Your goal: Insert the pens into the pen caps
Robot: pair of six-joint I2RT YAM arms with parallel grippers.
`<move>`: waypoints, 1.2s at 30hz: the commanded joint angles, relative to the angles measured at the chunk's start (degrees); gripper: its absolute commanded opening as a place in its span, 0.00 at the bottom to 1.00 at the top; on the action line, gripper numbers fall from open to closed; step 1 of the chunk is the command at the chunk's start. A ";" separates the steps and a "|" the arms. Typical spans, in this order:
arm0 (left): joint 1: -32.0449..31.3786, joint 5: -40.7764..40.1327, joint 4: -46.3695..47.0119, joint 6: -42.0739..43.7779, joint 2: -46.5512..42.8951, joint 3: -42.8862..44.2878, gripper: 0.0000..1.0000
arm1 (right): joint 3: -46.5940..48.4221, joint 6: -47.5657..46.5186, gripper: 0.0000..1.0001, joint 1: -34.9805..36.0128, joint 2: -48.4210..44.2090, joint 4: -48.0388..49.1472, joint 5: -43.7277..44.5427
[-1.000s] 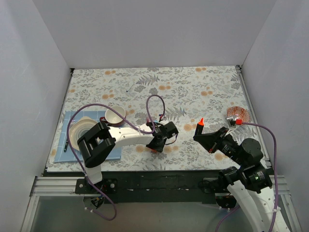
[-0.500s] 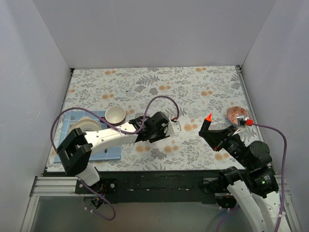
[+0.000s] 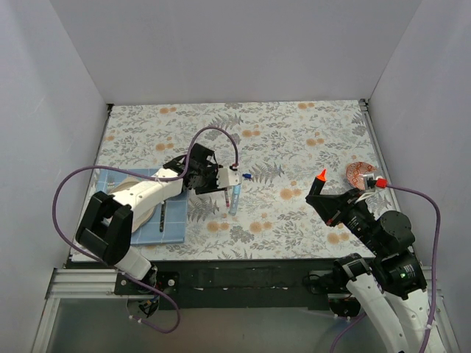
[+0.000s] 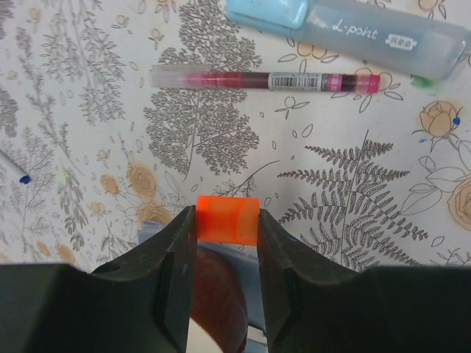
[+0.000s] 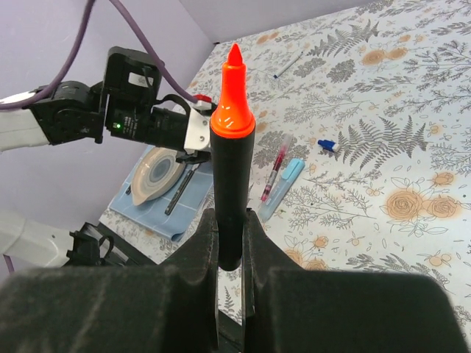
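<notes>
**Entry: hazards at this moment**

1. **Left gripper** (image 4: 227,225). The jaws are narrow and pinch the orange cap (image 4: 228,219) at the very fingertips, above the table (image 3: 309,132). You cannot tell from the left wrist view which end of the cap is the open one. Risk: if you present the closed end, the pen will push the cap out of this shallow hold.

2. **Right gripper** (image 5: 229,237). The jaws are clamped low on the black pen (image 5: 229,184), which stands upright with its orange tip (image 5: 233,103) at the top. Most of the barrel is above the fingers. Risk: a push on the tip may rock or slide the pen in the grip, so keep the force along its length.

3. **The meeting.** The two grippers are well apart in the top view. Risk: the cap is far smaller than either set of fingers, so a slightly skewed approach puts the tip on the cap's rim or on a finger instead of in the mouth. Line the two up before you press.

4. **Light blue pen** (image 4: 353,29). It lies flat on the table below the left gripper, with a thin red-filled pen (image 4: 265,79) just beside it. Risk: a low sweep of the left arm could knock either one, and you could pick up the wrong one.

5. **Dark blue cap** (image 5: 329,145). It lies loose on the table near the light blue pen. Risk: it is tiny and may roll or skid away if nudged.
</notes>
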 commanded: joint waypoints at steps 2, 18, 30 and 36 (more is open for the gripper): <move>1.90 4.64 -1.77 7.35 4.03 0.28 0.00 | 1.01 -0.90 0.01 0.22 1.04 3.43 1.16; 1.46 7.45 -0.54 7.00 9.40 -1.39 0.11 | 2.33 -2.22 0.01 0.48 1.56 2.99 2.03; 0.76 8.59 0.68 3.23 1.94 -2.36 0.66 | 2.60 -0.91 0.01 0.48 -0.02 1.93 1.51; 0.67 5.53 8.94 -9.32 -7.56 -2.89 0.87 | 1.46 -0.38 0.01 0.48 -0.72 2.46 0.81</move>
